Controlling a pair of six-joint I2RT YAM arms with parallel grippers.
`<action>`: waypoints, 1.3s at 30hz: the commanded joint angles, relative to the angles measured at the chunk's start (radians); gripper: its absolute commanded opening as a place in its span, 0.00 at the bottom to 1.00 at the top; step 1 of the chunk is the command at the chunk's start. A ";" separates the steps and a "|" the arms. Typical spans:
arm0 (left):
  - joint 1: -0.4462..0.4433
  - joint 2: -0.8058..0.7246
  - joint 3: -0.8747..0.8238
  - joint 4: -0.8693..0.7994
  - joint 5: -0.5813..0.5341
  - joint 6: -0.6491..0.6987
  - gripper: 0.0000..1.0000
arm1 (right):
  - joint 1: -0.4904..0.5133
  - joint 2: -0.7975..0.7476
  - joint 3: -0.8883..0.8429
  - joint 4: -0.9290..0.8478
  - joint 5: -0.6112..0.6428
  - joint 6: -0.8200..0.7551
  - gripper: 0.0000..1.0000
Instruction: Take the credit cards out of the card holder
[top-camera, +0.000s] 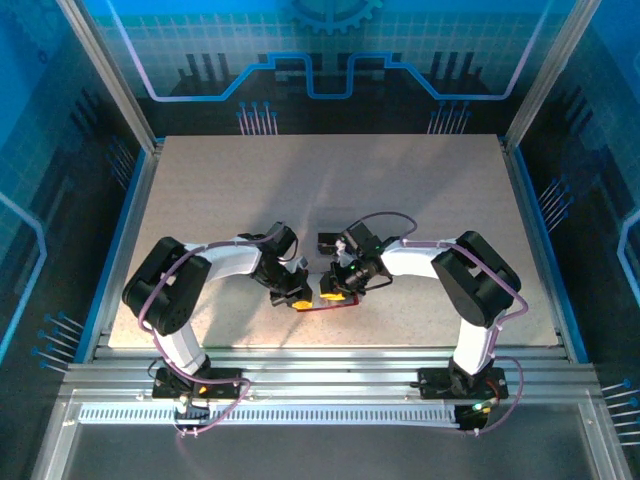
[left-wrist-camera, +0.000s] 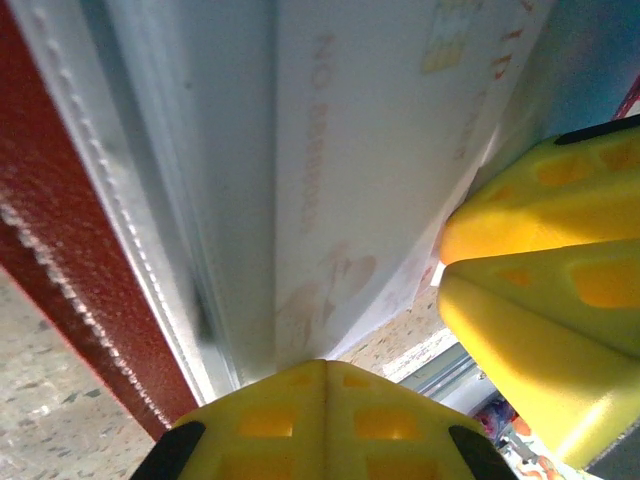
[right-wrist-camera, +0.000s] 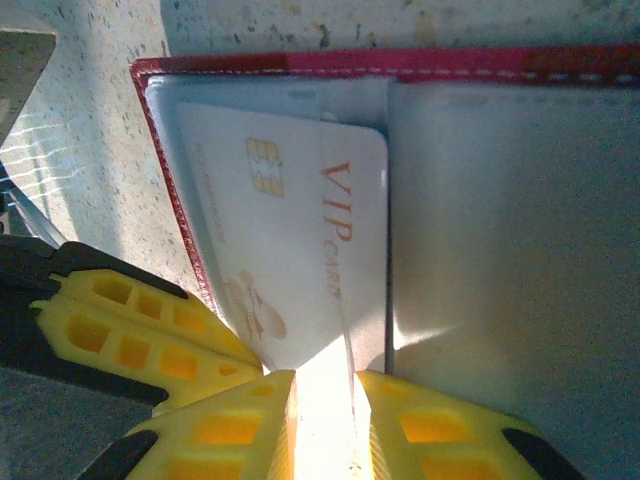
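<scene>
The bench (top-camera: 200, 200) carries everything near its front edge, where both arms reach inward and meet over the work. The card holder (right-wrist-camera: 520, 250) lies there opened flat, red rim outward and grey lining up, so its pockets face the arms. The left fingers (left-wrist-camera: 325, 420) are clenched tight at the holder's red edge; this looks like a way to keep the holder from sliding, though I cannot tell whether they pinch it or only press on it. One pocket holds a pale card (right-wrist-camera: 300, 230) with a chip and "VIP" print, about half drawn out. The right fingers (right-wrist-camera: 285, 425) are partly open around its free end, placed in line with the pocket for a straight pull. A dark flat piece (top-camera: 328, 241), possibly another card, lies on the bench just beyond.
</scene>
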 joint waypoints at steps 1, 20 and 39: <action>-0.004 0.008 -0.003 -0.043 -0.019 0.026 0.00 | 0.014 0.013 0.023 -0.098 0.066 -0.037 0.22; -0.002 -0.020 0.018 -0.043 -0.019 0.011 0.00 | 0.015 -0.051 0.060 -0.137 0.099 -0.037 0.22; -0.001 0.032 0.141 -0.087 -0.140 0.014 0.00 | -0.066 -0.050 0.007 -0.006 -0.002 0.010 0.22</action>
